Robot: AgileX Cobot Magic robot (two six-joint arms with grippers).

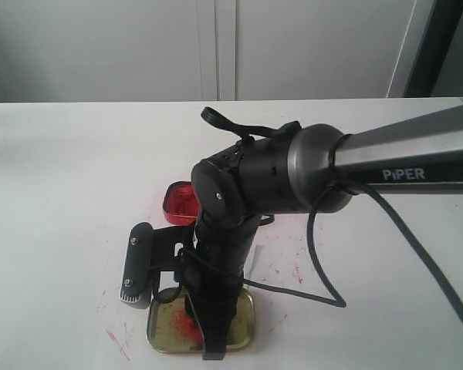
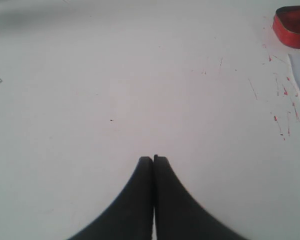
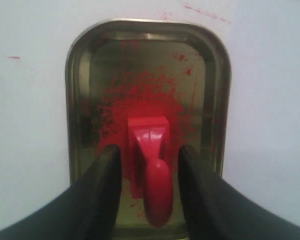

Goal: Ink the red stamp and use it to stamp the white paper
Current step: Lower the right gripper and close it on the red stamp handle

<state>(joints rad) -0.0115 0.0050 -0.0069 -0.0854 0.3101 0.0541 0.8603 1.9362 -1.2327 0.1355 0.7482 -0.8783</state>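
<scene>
the right end effector (image 3: 150,150) is hanging, jaws apart, around the red stamp (image 3: 147,132) in the gold lid (image 3: 210,90), not gripping, inking or stamping yet.

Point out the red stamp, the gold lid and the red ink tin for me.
red stamp (image 3: 151,170), right wrist view, middle of its body.
gold lid (image 3: 216,107), right wrist view, bare inner side wall.
red ink tin (image 1: 179,200), exterior view, its red top surface.

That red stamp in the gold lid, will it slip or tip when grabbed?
The red stamp looks like glossy hard plastic: probably stiff, light, slippery. Its knob is rounded, so the right gripper may twist it. The gold lid is ink-smeared, so it might slide.
</scene>
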